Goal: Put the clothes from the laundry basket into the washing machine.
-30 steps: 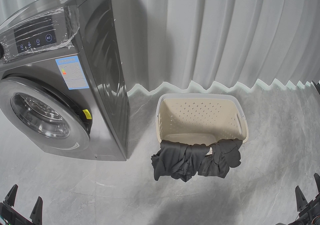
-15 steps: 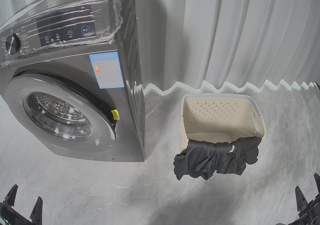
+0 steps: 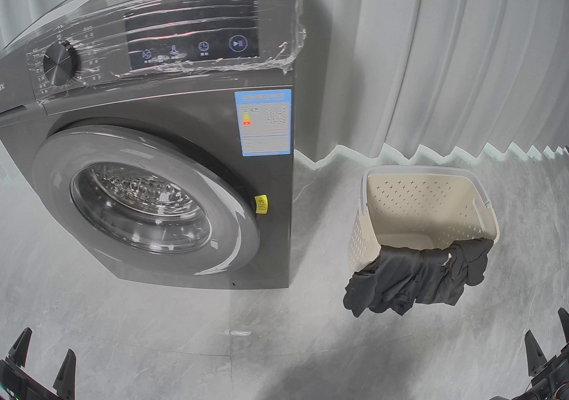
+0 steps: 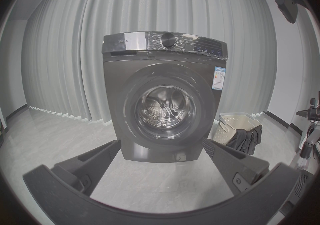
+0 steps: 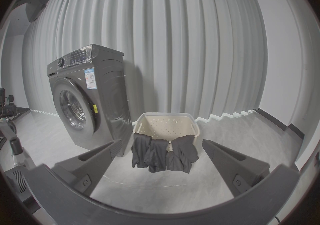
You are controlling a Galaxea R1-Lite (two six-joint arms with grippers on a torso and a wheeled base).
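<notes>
A cream laundry basket (image 3: 424, 172) stands on the floor to the right of a grey front-loading washing machine (image 3: 178, 122). Dark clothes (image 3: 415, 280) hang over the basket's near rim, partly outside it. The machine's round glass door (image 3: 142, 205) lies flat against its front. My left gripper (image 3: 44, 354) is low at the near left, open and holding nothing, well short of the machine. At the near right my right gripper (image 3: 546, 336) is open too, apart from the basket. The left wrist view faces the door (image 4: 165, 109) between open fingers (image 4: 100, 159). The right wrist view faces the clothes (image 5: 160, 154).
White pleated curtains (image 3: 427, 45) hang behind the machine and basket. Plastic wrap covers the machine's control panel (image 3: 189, 45). Grey tiled floor (image 3: 267, 348) lies open between me and both objects. A gap separates machine and basket.
The head view has turned left, so machine and basket sit further right in the picture. Nothing in the scene has moved, and both grippers are still open.
</notes>
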